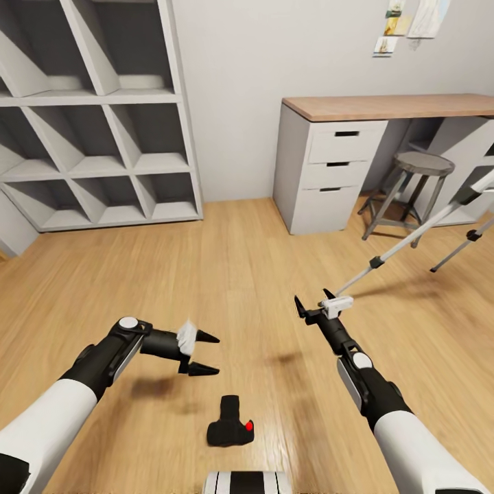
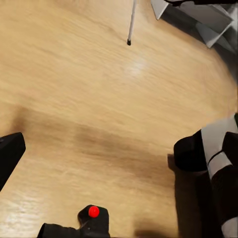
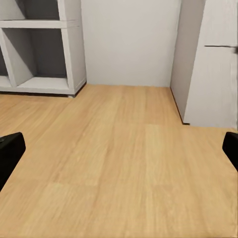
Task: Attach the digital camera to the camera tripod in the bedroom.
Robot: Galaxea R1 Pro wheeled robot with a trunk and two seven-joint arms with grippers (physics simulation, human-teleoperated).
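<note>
Now the step in hand, as I judge it, is to pick up the digital camera (image 1: 230, 430), which lies on the wood floor (image 1: 240, 274) close in front of the robot. The left gripper (image 1: 204, 353) should come down and back toward the robot, so that its fingers pass around the black body, not the lens. Its fingers are apart and empty; the camera lies near them, not touching. The right gripper (image 1: 317, 309) also stands apart, just beside a leg of the camera tripod (image 1: 412, 237).

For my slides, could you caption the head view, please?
Digital camera lies on the floor between both open grippers; tripod stands nearby.
</note>
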